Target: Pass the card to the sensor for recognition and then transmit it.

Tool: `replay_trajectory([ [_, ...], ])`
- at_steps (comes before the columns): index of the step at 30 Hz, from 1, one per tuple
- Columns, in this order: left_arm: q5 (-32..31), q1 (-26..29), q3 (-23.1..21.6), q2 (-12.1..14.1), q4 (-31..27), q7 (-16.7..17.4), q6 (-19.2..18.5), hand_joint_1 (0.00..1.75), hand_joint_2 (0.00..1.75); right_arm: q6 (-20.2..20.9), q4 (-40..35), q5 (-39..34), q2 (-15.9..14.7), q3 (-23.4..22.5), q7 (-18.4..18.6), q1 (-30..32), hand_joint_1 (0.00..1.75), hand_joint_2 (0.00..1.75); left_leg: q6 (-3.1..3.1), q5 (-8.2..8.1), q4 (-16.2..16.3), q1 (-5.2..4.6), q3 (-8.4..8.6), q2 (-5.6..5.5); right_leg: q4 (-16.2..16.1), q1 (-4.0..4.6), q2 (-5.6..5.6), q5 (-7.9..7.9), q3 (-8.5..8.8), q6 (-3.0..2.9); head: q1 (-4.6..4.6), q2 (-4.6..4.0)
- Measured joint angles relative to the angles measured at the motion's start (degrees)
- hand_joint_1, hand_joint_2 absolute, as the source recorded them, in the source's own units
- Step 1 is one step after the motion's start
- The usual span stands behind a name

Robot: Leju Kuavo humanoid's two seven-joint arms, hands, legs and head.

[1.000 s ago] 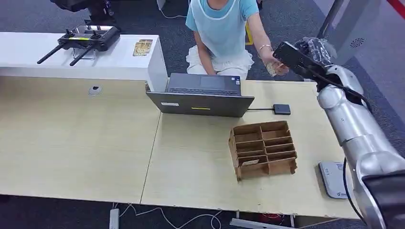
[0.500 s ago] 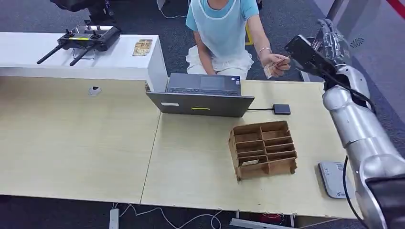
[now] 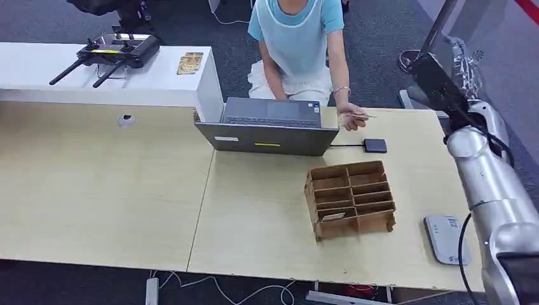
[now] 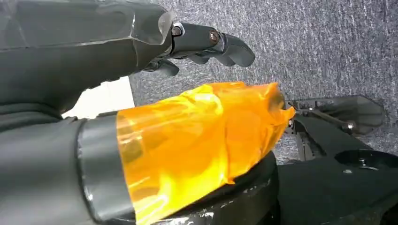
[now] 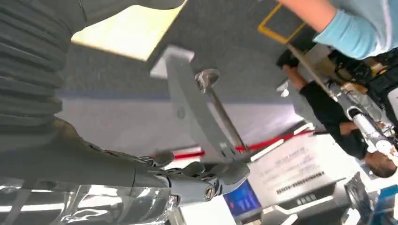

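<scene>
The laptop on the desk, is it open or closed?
Open: the laptop has its keyboard showing, and its lid leans back toward the robot's camera.

1 laptop (image 3: pixel 270 127), 1 cardboard organizer (image 3: pixel 350 198), at least 2 cards, 1 sensor (image 3: pixel 375 145), 1 controller (image 3: pixel 111 54).

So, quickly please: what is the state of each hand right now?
Left hand: fingers apart, holding nothing.
Right hand: raised beside the table, holding nothing; the card is in the person's hand.
</scene>
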Motion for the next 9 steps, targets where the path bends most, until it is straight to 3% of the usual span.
replay_trajectory([
  [9, 1.23, 0.10, 0.00, 0.18, 0.00, 1.15, 0.94, 0.00, 0.00, 17.14, -7.40, -25.33, -1.90, -13.04, 0.05, 10.32, 0.00, 1.75, 0.00, -0.02, 0.00, 0.00, -0.02, -0.04, -0.02, 0.00, -0.03, 0.00, -0.01, 0.00, -0.02, 0.02],
])
